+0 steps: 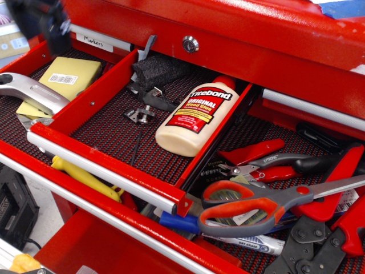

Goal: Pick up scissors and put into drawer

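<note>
Red steel fills the view: a tool chest (239, 34) with its drawers pulled out, each lined with dark mesh matting. The scissors (268, 204) lie in the cluttered lower right drawer (171, 237), orange-red and grey loop handles toward the front rail and long silver blades running off to the right edge, resting on top of a blue marker (178, 222) and a white dry-erase marker (251, 242). Just behind them sit red-handled pliers (268, 162), and to their right red crimper handles (336, 182), so the handle loops are the only part with free space around them. The upper tray (108, 94) holds a glue bottle (197, 117), a black foam block (159, 69) and small metal fittings, with bare matting toward its front. The gripper (43, 23) is a dark, blurred shape at the top left corner, well apart from the scissors, and whether its fingers are spread or closed cannot be told from this view. A good approach would probably cross high over the tray, descend on the grey neck between handles and pivot, and close across the narrow width so the blades stay shut. Lifting straight up should keep the tips from snagging the crimpers; the bare matting would then take the scissors flat.
</note>
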Available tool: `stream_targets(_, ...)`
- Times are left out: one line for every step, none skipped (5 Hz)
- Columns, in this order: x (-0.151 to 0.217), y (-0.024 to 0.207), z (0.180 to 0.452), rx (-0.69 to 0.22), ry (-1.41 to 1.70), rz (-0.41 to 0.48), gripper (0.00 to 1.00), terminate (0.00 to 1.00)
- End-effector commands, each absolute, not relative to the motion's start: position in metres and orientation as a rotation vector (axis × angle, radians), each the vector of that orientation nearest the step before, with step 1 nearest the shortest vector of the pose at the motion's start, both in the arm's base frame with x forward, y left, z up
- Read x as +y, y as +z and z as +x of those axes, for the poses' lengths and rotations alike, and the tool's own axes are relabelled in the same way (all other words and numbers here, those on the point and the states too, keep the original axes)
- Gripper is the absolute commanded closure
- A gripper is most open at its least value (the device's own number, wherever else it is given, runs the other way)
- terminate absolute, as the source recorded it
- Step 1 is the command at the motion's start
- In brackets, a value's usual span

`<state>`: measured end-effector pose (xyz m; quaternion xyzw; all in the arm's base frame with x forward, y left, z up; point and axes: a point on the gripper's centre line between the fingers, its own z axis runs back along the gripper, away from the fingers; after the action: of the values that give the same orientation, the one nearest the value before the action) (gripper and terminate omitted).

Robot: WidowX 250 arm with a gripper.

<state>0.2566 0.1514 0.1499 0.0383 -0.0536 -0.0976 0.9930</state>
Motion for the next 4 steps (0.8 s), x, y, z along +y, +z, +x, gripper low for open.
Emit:
stream_targets(0.07,0.194,0.231,-0.204,-0.409,0.058,0.0,0.0)
stream_targets(0.019,0.189,0.224,-0.256,-0.345,0.103,0.0,0.0)
stream_targets(-0.031,0.182,0.227,-0.262,-0.286,0.118,0.0,0.0)
stream_targets(-0.081,0.17,0.234,-0.25,-0.287,0.126,0.0,0.0)
